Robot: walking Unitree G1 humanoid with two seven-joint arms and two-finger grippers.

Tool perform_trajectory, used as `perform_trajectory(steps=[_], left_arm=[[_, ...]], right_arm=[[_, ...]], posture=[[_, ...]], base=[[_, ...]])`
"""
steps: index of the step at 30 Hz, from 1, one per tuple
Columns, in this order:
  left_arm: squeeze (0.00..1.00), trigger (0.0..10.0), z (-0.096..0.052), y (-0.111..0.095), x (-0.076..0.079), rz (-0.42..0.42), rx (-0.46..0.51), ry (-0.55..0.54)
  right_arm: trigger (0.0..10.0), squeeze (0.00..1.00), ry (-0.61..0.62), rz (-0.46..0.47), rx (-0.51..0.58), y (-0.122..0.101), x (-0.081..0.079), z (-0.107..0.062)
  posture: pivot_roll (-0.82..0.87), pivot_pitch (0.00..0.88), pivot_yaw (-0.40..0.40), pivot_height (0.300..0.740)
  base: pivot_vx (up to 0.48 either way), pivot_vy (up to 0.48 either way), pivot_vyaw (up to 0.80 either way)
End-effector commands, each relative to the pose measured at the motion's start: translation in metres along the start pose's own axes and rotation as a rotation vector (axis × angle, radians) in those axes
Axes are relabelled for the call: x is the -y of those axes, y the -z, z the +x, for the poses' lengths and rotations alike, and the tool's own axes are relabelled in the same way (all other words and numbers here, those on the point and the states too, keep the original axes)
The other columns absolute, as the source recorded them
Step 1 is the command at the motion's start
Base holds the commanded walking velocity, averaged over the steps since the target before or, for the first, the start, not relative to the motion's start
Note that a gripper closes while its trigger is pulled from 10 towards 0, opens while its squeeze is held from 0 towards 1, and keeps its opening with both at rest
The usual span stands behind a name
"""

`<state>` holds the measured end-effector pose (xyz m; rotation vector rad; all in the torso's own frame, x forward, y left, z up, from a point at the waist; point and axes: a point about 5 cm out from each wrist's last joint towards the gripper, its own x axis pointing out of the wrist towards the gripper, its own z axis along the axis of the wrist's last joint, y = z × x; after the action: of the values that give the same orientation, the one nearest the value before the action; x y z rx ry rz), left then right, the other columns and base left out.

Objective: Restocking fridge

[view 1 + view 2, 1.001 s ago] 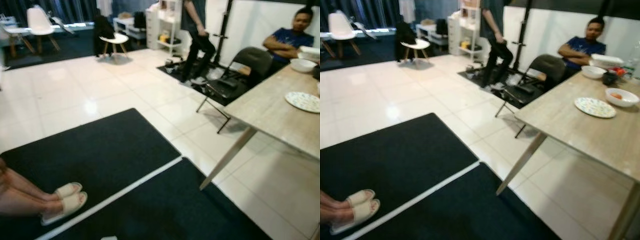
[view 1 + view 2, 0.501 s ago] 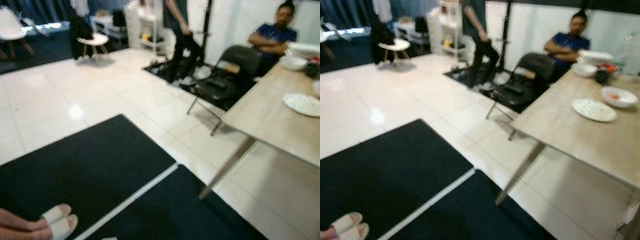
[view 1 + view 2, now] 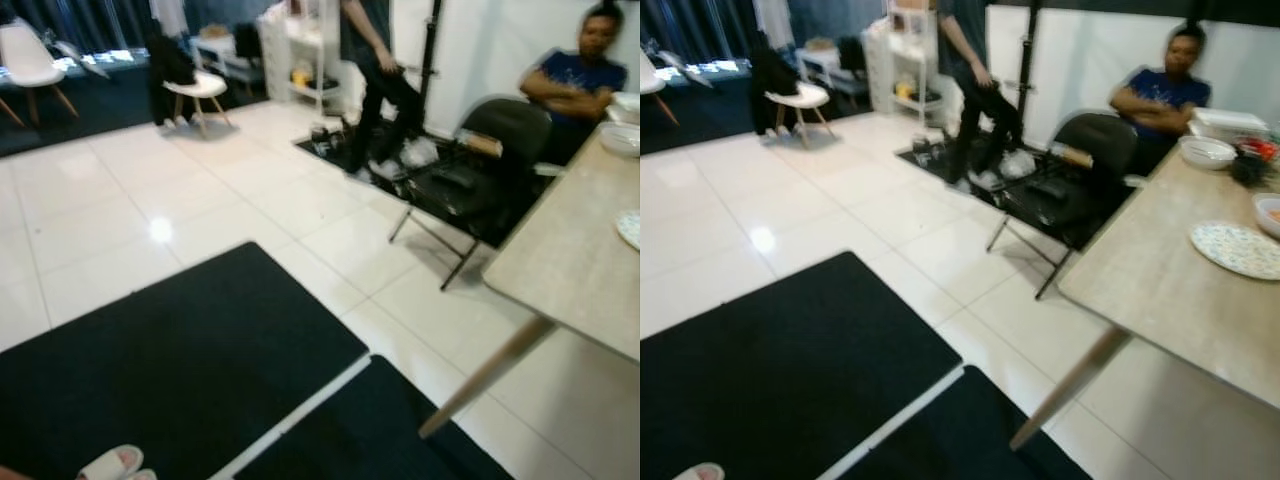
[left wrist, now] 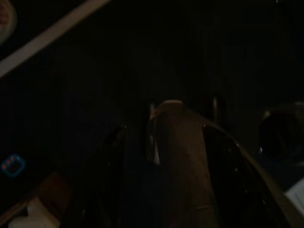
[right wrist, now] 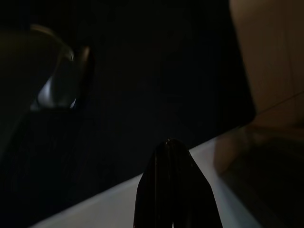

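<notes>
1. The left gripper (image 4: 165, 129) hangs low over the dark mat (image 3: 180, 360). Its fingers are open and hold nothing.
2. The right gripper (image 5: 171, 148) is idle, fingers pressed together.
3. I cannot tell which way the fridge lies, so the robot likely walks on.
4. Since before, the camera has turned: the table (image 3: 1160, 290) sits further right and the slippers (image 3: 110, 462) lower.

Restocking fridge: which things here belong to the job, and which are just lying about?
Job: left gripper; no item at it.
Lying about: table, patterned plate, bowl, folding chair, slipper, black mats.
</notes>
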<state>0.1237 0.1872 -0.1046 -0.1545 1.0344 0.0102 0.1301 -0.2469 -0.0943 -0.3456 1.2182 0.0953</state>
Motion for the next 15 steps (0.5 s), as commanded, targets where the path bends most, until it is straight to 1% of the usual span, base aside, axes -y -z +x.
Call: perform_trajectory(steps=[1,15], left_arm=[[0.00,10.0,-0.0020,0.0090,-0.0018,-0.005,-0.038,-0.006],[0.00,10.0,-0.0019,0.0084,-0.0024,0.000,-0.038,-0.007]], right_arm=[[10.0,0.00,-0.022,0.005,-0.008,0.0024,-0.0073,0.0007],[10.0,0.00,-0.028,0.004,-0.006,0.0021,-0.0089,0.0008]], posture=[[-0.10,0.000,-0.009,0.740],[-0.10,0.000,-0.007,0.740]], base=[[0.341,0.000,0.00],[0.344,0.000,0.00]])
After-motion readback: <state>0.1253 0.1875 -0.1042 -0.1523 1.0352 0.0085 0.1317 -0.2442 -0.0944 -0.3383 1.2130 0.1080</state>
